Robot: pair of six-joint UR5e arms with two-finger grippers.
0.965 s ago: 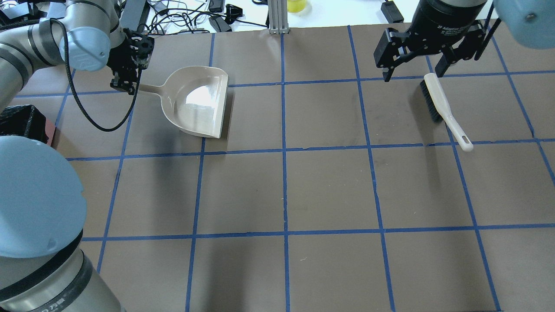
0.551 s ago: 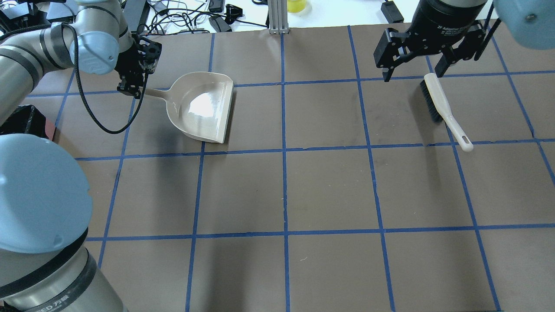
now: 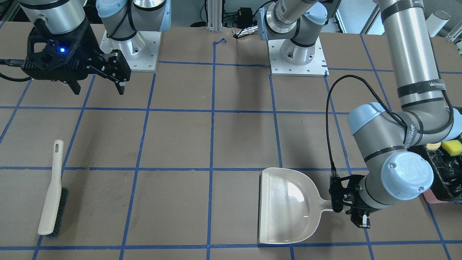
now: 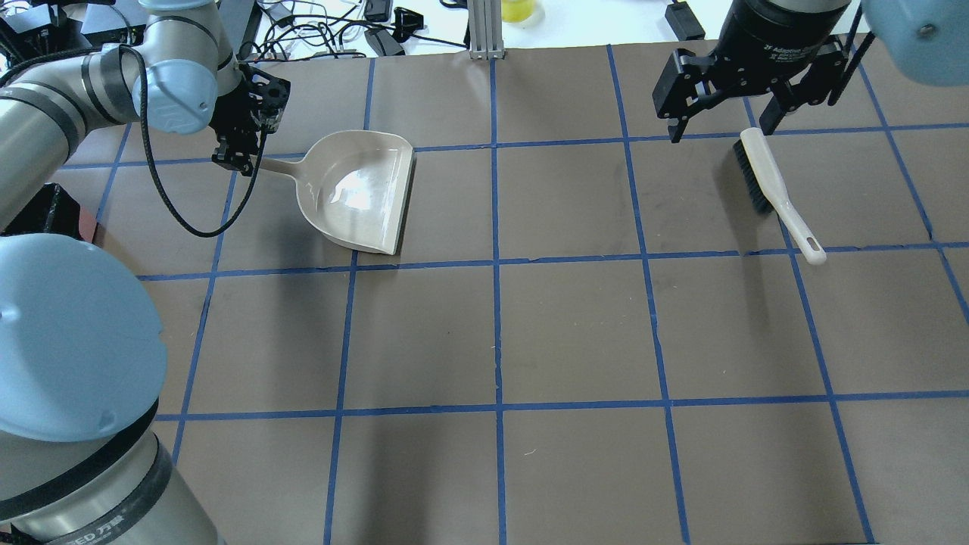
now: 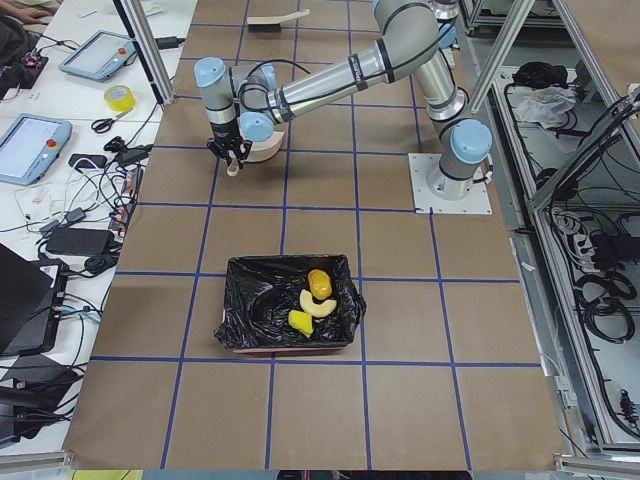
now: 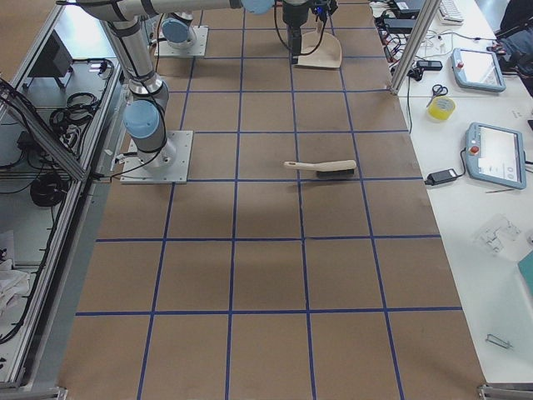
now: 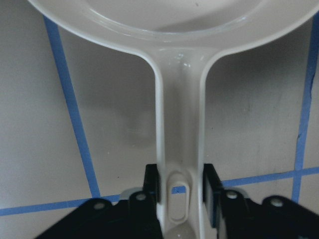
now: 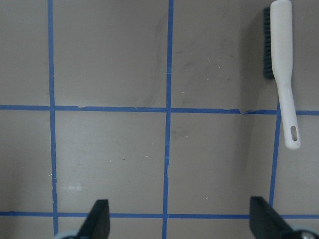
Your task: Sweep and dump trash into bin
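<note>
My left gripper (image 4: 241, 157) is shut on the handle of the beige dustpan (image 4: 363, 189), which rests low on the table with an empty pan. The left wrist view shows the fingers (image 7: 152, 184) clamped on the handle (image 7: 179, 149). The trash lies inside the bin (image 5: 240, 335), a pink box with a black bag: a golden-brown lump (image 5: 318, 282), a pale crescent (image 5: 320, 305) and a yellow sponge (image 5: 299, 320). My right gripper (image 4: 721, 132) is open and empty, hovering to one side of the brush (image 4: 764, 174).
The brush (image 3: 54, 191) lies flat on the table with its bristles on one side, and also shows in the right wrist view (image 8: 281, 69). The bin (image 3: 442, 184) stands just beside my left arm's elbow. Cables and clutter lie beyond the far table edge (image 4: 325, 38).
My left gripper has moved the dustpan only very slightly. The right gripper and the brush have not moved.
</note>
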